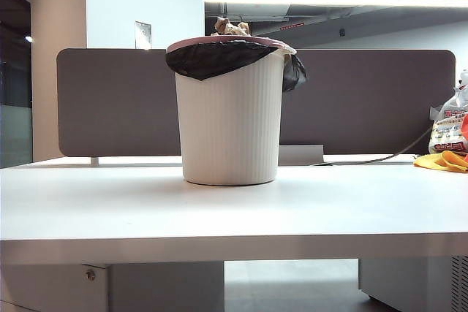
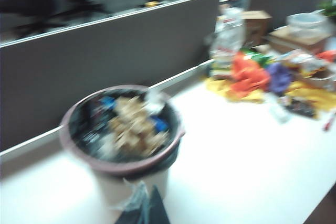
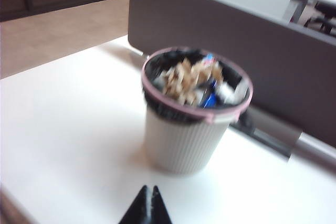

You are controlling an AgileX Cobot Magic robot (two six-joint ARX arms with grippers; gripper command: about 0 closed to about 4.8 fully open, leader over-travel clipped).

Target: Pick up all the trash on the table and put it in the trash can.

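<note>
The white ribbed trash can (image 1: 230,122) stands mid-table (image 1: 234,210), its black liner folded over a pinkish rim. Crumpled tan trash (image 1: 232,28) pokes above the rim. The left wrist view is blurred: my left gripper (image 2: 149,188) hovers shut short of the trash can (image 2: 157,179), above the table (image 2: 236,171), with a pale translucent shred at its tip. Tan trash (image 2: 134,124) fills the bin among blue scraps. My right gripper (image 3: 149,187) is shut and empty on the other side of the trash can (image 3: 181,140), whose trash (image 3: 184,80) shows on top. Neither arm appears in the exterior view.
A grey-brown partition (image 1: 365,100) runs behind the bin. At the table's far right lie a printed plastic bag (image 1: 447,126), a yellow cloth (image 1: 442,161) and a cable (image 1: 409,153). The left wrist view shows this colourful pile (image 2: 257,74) with boxes behind it.
</note>
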